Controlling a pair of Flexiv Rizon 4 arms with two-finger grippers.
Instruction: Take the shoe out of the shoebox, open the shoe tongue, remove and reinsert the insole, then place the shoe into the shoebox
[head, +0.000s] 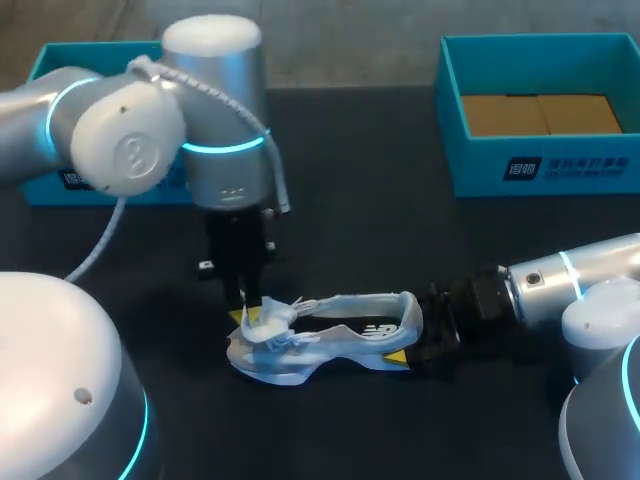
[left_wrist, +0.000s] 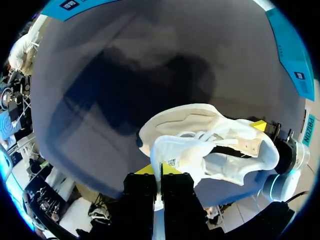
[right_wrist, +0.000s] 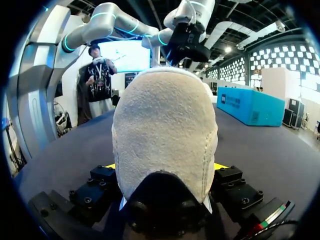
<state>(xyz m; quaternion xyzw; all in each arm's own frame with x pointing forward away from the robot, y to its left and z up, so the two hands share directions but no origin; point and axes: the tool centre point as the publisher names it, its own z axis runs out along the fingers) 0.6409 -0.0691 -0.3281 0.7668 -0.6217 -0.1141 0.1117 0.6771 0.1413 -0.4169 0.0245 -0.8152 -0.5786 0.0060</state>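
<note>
At the front middle of the bench (head: 350, 230), the shoe (head: 330, 335) sits out of the box, held between both my hands, toe toward my left arm, heel toward my right. It's a pale white-grey sneaker with a white logo on the dark insole, the collar gaping wide.

My left hand (head: 250, 310) comes straight down at the lace end, fingers nearly together, pinching the white tongue (left_wrist: 172, 152). My right hand (head: 425, 345) lies low along the bench, clamped on the heel from both sides. From that wrist the fuzzy heel fills nearly everything, and only slivers of the yellow tips peek out beside it.

I can make out the insole through the shoe's opening. The shoebox (head: 530, 170) is teal, well back on my right, cut off at the edge. A second teal box (head: 50, 60) is mostly hidden behind my left arm.
</note>
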